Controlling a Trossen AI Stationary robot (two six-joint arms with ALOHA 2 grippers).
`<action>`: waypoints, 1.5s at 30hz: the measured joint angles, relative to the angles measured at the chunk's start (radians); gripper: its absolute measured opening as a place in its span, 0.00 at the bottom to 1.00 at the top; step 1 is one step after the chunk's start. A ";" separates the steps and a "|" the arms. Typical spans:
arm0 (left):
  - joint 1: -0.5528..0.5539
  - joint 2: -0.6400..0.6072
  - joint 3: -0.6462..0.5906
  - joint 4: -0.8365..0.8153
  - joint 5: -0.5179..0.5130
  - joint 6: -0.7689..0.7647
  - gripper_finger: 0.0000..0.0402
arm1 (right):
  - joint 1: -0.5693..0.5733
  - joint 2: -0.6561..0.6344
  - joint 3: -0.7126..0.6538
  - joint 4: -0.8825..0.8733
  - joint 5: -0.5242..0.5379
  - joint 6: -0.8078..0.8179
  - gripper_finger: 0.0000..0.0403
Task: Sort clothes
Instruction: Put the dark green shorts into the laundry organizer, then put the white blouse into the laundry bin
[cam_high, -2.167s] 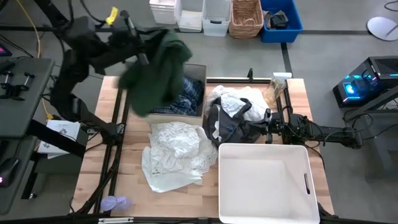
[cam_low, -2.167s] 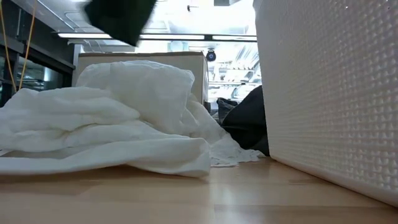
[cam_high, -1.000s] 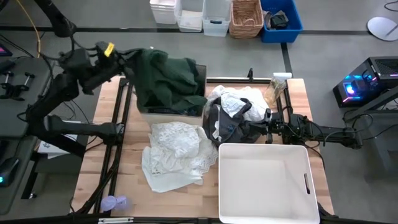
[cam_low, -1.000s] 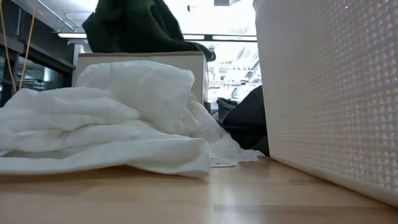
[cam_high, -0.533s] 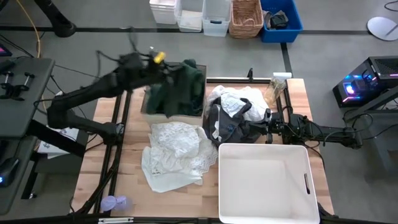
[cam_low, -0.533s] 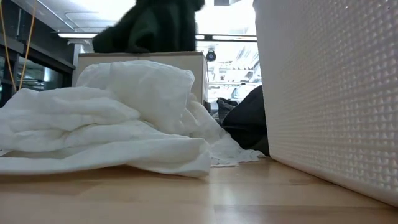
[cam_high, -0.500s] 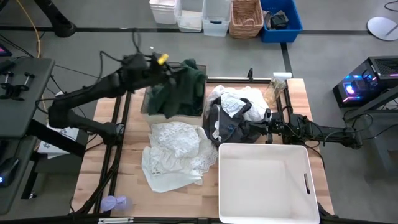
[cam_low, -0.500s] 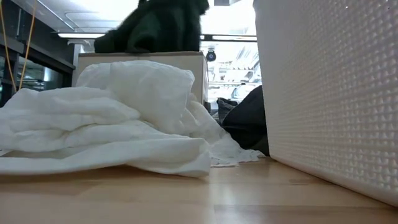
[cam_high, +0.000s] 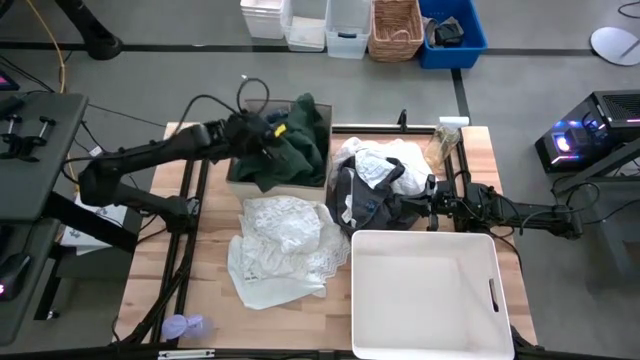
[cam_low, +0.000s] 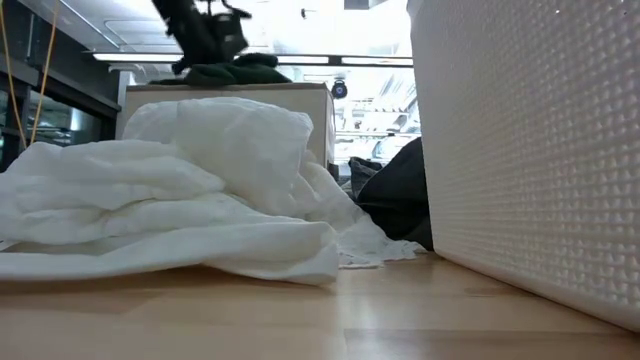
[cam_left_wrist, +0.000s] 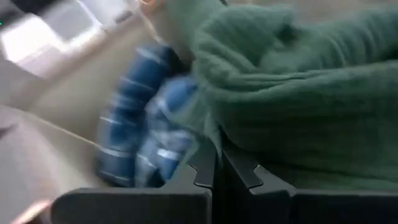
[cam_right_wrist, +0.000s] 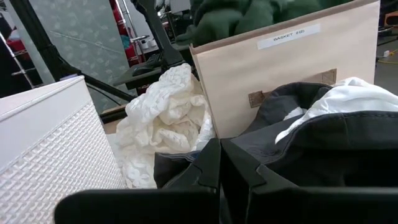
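Left gripper sits over the beige fabric basket, and on my wrist feed its fingers are pressed together with dark green cloth between them. Right in front of them the dark green knitted garment is heaped in the basket, spilling over the basket's rim. Under the green heap, deeper in the basket, I see the blue-and-white plaid shirt.

Right gripper lies low beside the basket, at the black-grey garment; its fingers are drawn together too, tips against the dark cloth, though I can't tell whether any fabric is pinched. A white crumpled piece rests on top of that dark garment.

In front of the basket, the white lacy cloth is spread on the wooden table. The white plastic textured bin stands beside that lace, well apart from the basket. A small lavender plastic object sits at the table's front edge, far from the basket.
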 joint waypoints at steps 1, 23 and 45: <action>0.000 0.004 -0.030 0.028 0.030 -0.008 0.00 | 0.000 0.000 0.000 0.000 0.000 0.000 0.00; 0.006 0.207 -0.151 0.069 0.300 -0.239 0.17 | 0.000 0.000 0.000 0.000 0.000 0.000 0.00; 0.053 0.142 0.490 -0.478 0.443 -0.036 0.71 | 0.000 0.000 0.000 0.000 0.000 0.000 0.00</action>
